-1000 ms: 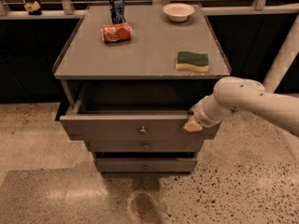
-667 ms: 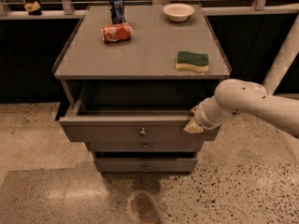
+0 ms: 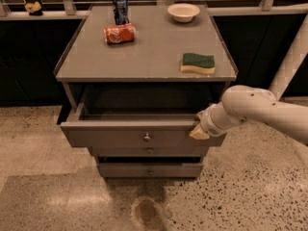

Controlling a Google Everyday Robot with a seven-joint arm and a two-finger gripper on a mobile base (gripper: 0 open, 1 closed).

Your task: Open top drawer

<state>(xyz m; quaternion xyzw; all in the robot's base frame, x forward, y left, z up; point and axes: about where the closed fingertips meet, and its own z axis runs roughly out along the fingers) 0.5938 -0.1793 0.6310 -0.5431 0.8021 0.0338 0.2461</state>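
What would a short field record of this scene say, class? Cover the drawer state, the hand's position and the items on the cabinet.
top drawer: pulled out, plain grey inside showing
knob: centre of the front, hand not on it
hand: at the right end of the top drawer's front, by its upper edge
lower drawers: two beneath, each with a knob
cabinet top: blue can upright, red can on its side, white bowl, green and yellow sponge
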